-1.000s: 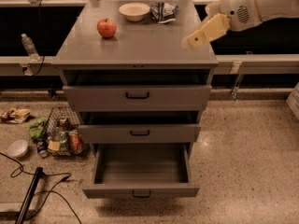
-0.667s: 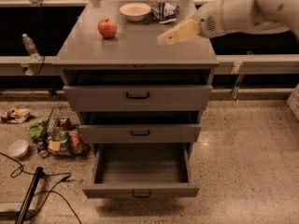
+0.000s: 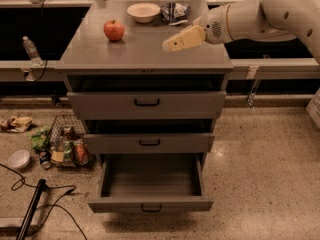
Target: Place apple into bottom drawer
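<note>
The red apple [image 3: 114, 30] sits on the left part of the grey cabinet top [image 3: 145, 54]. The bottom drawer [image 3: 151, 204] is pulled wide open, and its box interior holds nothing. My gripper [image 3: 173, 43], cream-coloured at the end of the white arm, hangs over the cabinet top to the right of the apple. It is about a hand's width away from the apple and holds nothing that I can see.
A cream bowl [image 3: 143, 12] and a crumpled snack bag [image 3: 174, 12] lie at the back of the cabinet top. The top drawer [image 3: 147, 103] and middle drawer [image 3: 149, 142] stand slightly out. A wire basket of litter [image 3: 67, 146], a white bowl [image 3: 19, 159] and cables [image 3: 32, 209] lie on the floor at left.
My gripper has moved left and slightly forward, from over the right part of the cabinet top to nearer its middle, closer to the apple. The apple and drawers have not moved.
</note>
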`<state>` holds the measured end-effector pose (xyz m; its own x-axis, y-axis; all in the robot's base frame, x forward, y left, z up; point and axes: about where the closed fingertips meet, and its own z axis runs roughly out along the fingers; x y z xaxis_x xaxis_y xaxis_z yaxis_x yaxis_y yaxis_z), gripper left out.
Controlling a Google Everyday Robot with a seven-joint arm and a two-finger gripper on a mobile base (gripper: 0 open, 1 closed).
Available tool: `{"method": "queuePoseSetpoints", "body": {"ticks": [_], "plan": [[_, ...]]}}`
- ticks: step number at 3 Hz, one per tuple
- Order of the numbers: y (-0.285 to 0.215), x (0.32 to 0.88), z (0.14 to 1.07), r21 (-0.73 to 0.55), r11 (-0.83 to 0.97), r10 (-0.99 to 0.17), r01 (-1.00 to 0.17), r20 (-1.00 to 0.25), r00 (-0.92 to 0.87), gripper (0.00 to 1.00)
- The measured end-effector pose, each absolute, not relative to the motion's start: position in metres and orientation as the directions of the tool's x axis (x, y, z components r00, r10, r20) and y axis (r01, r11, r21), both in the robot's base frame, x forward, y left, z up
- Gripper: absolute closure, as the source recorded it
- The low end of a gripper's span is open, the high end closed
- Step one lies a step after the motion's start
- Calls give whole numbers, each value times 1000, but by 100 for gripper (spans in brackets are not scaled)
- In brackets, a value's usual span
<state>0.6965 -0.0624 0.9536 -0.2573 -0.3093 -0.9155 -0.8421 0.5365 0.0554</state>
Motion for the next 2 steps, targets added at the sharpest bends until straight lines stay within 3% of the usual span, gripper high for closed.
{"method": "queuePoseSetpoints", "body": {"ticks": [2], "plan": [[-10,766,920,15,458,-241,-889,-960,-141,0]]}}
